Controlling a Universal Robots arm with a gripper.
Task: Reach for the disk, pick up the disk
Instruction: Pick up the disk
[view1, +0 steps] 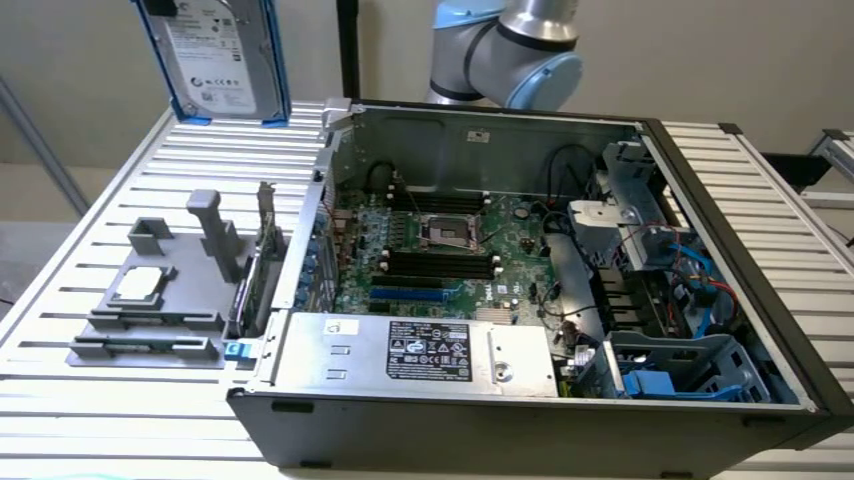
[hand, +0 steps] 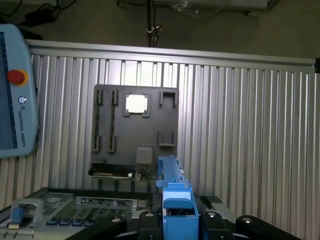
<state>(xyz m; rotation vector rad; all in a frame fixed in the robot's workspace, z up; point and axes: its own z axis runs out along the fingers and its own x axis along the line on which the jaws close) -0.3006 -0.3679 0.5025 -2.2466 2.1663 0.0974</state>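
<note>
At the exterior view's left of the computer case (view1: 534, 420): grey parts holder (view1: 160, 300), chip seated. Above the case's far left corner, up off the table: the disk (view1: 227, 60), long axis upright. Gripped edgewise in the closed gripper (hand: 177, 220) (blue rail between black fingers), hanging straight down from it.

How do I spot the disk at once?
Find the open computer case, then look beyond its far corner on the exterior view's left. There the disk is upright: a silver-grey slab with white label and blue side rails, unlike the small square chip on the grey holder.
</note>
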